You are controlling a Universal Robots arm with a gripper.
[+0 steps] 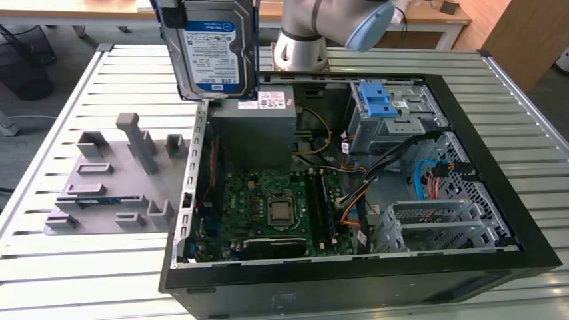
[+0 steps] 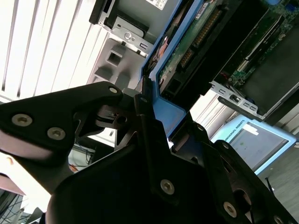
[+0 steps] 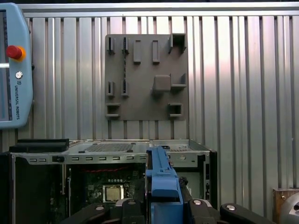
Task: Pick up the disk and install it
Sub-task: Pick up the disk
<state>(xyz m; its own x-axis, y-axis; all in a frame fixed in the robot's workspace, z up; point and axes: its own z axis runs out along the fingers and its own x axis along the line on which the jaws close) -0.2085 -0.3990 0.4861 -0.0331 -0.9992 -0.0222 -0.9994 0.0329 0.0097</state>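
Hand (image 3: 163, 207) tight on blue-and-white-labelled disk (image 1: 213, 52)

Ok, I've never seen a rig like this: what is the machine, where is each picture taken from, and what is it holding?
It is one robot arm with a pincer at its end. The exterior view is from a camera off the arm, looking down on a slatted metal table. On it rest an open computer case, its motherboard exposed, and beside it a grey holder board with slots. Both wrist views come from cameras riding on the arm. The pincer is shut on the disk, a hard drive in a blue bracket, held up in the air.
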